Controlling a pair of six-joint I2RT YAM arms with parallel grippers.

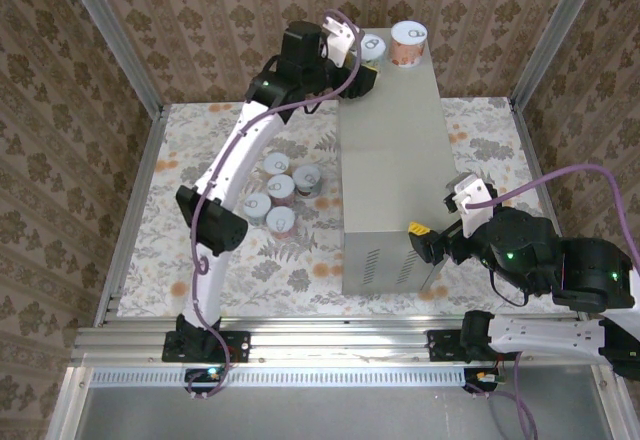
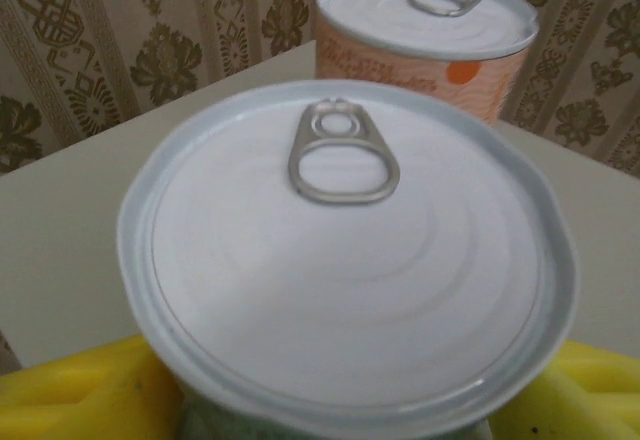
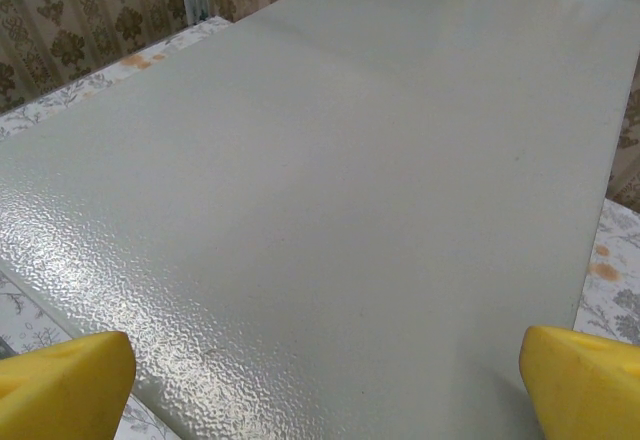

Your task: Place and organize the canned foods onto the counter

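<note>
On the flowered floor [image 1: 200,140] at the left of the top external view, a cluster of tins [image 1: 281,192] stands upright, packed close together, just left of the long grey bench [image 1: 392,180]. Their pale pull-tab lids face up, with pinkish, teal and brown labels showing at the sides.

Above them the left arm [image 1: 235,155] reaches to the bench's far left corner. There the left tool [image 1: 366,60] pinches a white-lidded tin [image 1: 372,48]. In the left wrist view the yellow fingers [image 2: 75,395] press against both sides of that tin [image 2: 345,250], just under the rim of its lid. Its ring pull lies flat and points toward the camera. Whether its base rests on the bench top cannot be told.

Just right of it a second tin [image 1: 409,42] stands upright on the far end of the bench, close to the first but apart from it. The left wrist view shows its pinkish-orange label and pull-tab lid [image 2: 425,35] behind the gripped one.

The rest of the bench top [image 3: 330,160] is plain, finely textured grey metal, and vent slots mark the bench's near end face.

At the right, the right tool [image 1: 428,248] hangs by the bench's near right edge. In the right wrist view its yellow fingers [image 3: 60,385] are spread wide at the bottom corners, holding nothing, low over the near end of the bench top.
</note>
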